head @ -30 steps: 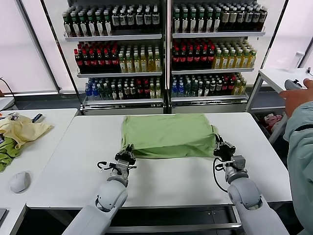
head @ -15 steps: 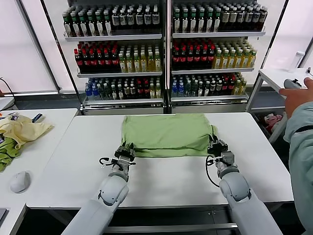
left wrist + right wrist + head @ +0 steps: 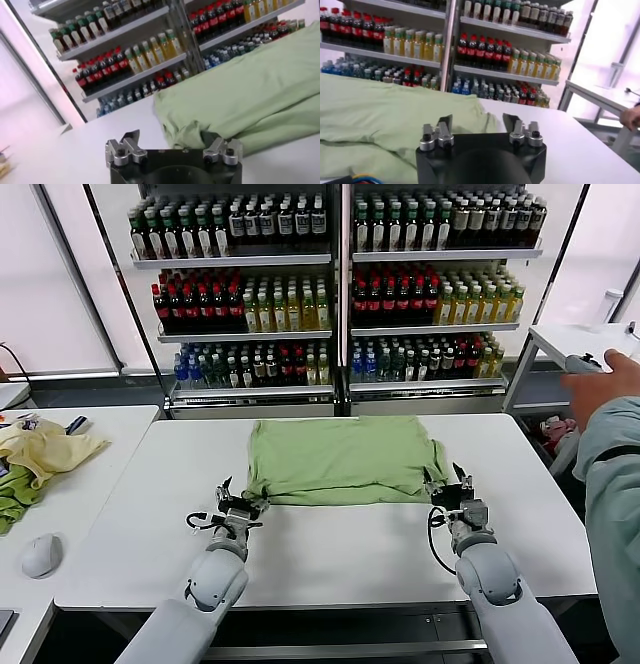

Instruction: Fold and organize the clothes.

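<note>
Bottled drinks fill the shelves behind a white worktop (image 3: 330, 544).

Two open-fronted racks (image 3: 340, 294) hold rows of red, yellow, dark and blue-capped bottles, flanked by bright, pale window panels (image 3: 45, 294). A second white table (image 3: 90, 454) stands to the left, another (image 3: 565, 344) at far right.

Both grippers are letting go of the folded T-shirt

The left gripper (image 3: 232, 493) and right gripper (image 3: 449, 481), pinching the T-shirt's (image 3: 344, 459) near corners a second ago, are now standing with jaws spread and holding nothing, each resting just off the front edge. The left one is sitting further out to its own side than before. The raised front fold is now lying flat on the table (image 3: 340, 549). The bystander's hand (image 3: 598, 385) is dropping slightly.
</note>
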Robot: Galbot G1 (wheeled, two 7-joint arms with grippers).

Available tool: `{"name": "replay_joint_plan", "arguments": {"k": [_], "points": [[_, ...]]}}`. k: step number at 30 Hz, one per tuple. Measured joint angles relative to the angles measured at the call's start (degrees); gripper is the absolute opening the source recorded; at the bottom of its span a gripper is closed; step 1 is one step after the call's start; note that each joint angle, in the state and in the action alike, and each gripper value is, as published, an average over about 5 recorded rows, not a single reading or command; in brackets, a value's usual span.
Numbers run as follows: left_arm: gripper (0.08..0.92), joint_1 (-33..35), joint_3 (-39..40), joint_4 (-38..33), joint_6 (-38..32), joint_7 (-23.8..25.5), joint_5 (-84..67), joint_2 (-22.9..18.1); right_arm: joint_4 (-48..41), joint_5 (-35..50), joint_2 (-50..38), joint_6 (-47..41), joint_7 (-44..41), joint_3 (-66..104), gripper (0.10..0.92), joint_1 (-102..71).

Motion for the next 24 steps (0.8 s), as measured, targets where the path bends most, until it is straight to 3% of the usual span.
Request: {"name": "replay_joint_plan", "arguments": {"k": [4,9,24], "points": [[0.820,-0.85,0.24,0.31,0.92,0.04,-1.69,-0.03,-0.92,1.70,0.48,-1.79,0.53,-0.09,0.822,0.66],[0.723,-1.45,0.70,0.03,2.00,0.31,-4.01,0.18,-2.21,4.34,0.99,-4.16,1.29,-0.56,0.788,1.65],[0.290,-2.74,0.96,0.48,5.26,1.18,-10.77,0.43,-3.99,9.01,1.92,-7.82,2.38,-1.33,0.362,2.08]]}}
